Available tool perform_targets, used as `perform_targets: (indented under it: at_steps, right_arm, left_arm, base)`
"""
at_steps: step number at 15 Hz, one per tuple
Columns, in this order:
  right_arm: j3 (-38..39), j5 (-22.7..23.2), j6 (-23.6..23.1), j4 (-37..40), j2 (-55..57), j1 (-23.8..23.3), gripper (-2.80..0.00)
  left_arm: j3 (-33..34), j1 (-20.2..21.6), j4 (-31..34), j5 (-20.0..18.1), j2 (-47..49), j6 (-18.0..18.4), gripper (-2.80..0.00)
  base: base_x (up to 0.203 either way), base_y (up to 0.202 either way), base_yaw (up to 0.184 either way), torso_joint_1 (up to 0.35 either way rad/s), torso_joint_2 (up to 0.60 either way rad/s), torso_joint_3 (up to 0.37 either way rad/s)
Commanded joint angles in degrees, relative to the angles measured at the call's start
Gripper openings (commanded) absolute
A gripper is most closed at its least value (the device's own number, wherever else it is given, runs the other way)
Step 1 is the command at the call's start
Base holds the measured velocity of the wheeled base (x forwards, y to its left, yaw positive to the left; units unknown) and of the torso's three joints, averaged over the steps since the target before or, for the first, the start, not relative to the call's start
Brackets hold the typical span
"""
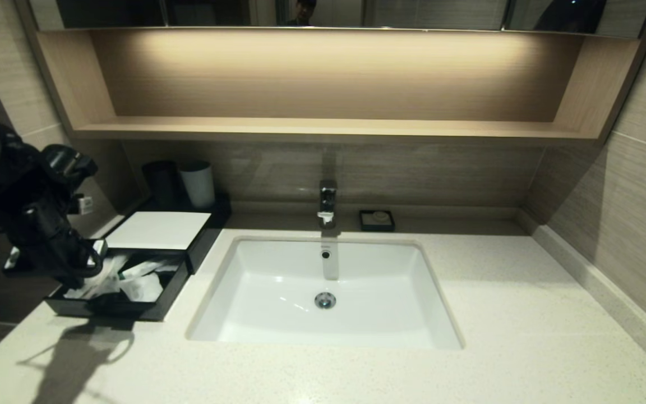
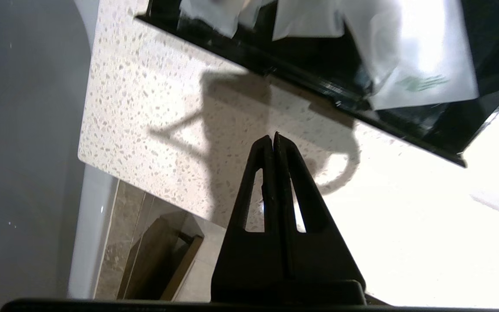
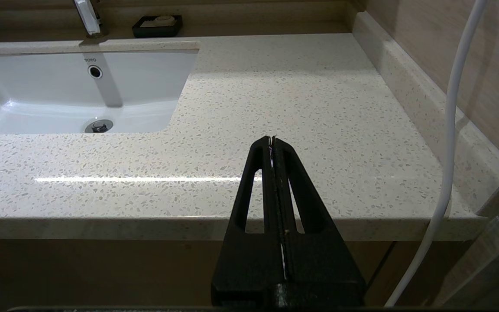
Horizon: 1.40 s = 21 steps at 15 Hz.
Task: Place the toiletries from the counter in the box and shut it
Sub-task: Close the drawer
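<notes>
The box (image 1: 157, 229) stands at the counter's (image 1: 513, 314) left, black with a flat white top. Its drawer (image 1: 169, 294) is pulled out toward me. Translucent white toiletries (image 1: 141, 280) lie inside in a loose heap. In the left wrist view one sachet (image 2: 414, 65) shows a green mark, behind the drawer's black front wall (image 2: 319, 84). My left gripper (image 2: 274, 138) is shut and empty. It hangs above the speckled counter (image 2: 145, 108), just outside that front wall. My right gripper (image 3: 272, 139) is shut, empty, and held low before the counter's front edge (image 3: 102, 227) on the right side.
An inset white sink (image 1: 323, 325) with a faucet (image 1: 327, 202) fills the middle. A small black soap dish (image 1: 377, 220) sits behind it. Two cups (image 1: 197, 182) stand on a black tray behind the box. A white cable (image 3: 448, 130) hangs by the right wall.
</notes>
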Motion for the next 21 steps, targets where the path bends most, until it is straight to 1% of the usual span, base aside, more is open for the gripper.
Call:
perform_targets:
  at_steps: [1, 5, 7, 12, 18, 21]
  right_arm:
    - [0.0, 0.0, 0.03, -0.04, 0.06, 0.01, -2.8]
    - [-0.04, 0.0, 0.03, -0.04, 0.06, 0.0, -2.8]
    - [0.0, 0.0, 0.03, -0.04, 0.06, 0.0, -2.8]
    - [-0.07, 0.0, 0.03, -0.04, 0.06, 0.0, -2.8]
    - [0.0, 0.0, 0.03, -0.04, 0.06, 0.0, -2.8]
    - [0.0, 0.0, 0.03, -0.04, 0.06, 0.08, -2.8]
  left_arm:
    - [5.21, 0.47, -1.9, 0.19, -1.47, -0.01, -2.8]
    - [14.41, 0.61, -10.66, 0.27, -1.84, 0.03, -2.8]
    - [16.54, 0.81, -12.62, 0.25, -1.96, 0.04, -2.8]
    - [17.07, 0.9, -13.07, 0.14, -0.44, -0.05, -2.8]
    - [19.86, 0.93, -19.84, 0.14, 2.34, -0.05, -2.8]
    - [19.97, 0.95, -21.68, -0.09, 3.17, -0.05, -2.8]
  base:
    - [0.0, 0.0, 0.0, 0.0, 0.0, 0.0]
    - [0.0, 0.0, 0.0, 0.0, 0.0, 0.0]
    - [0.0, 0.0, 0.0, 0.0, 0.0, 0.0]
    - [0.0, 0.0, 0.0, 0.0, 0.0, 0.0]
    - [0.0, 0.0, 0.0, 0.0, 0.0, 0.0]
    - [0.0, 0.0, 0.0, 0.0, 0.0, 0.0]
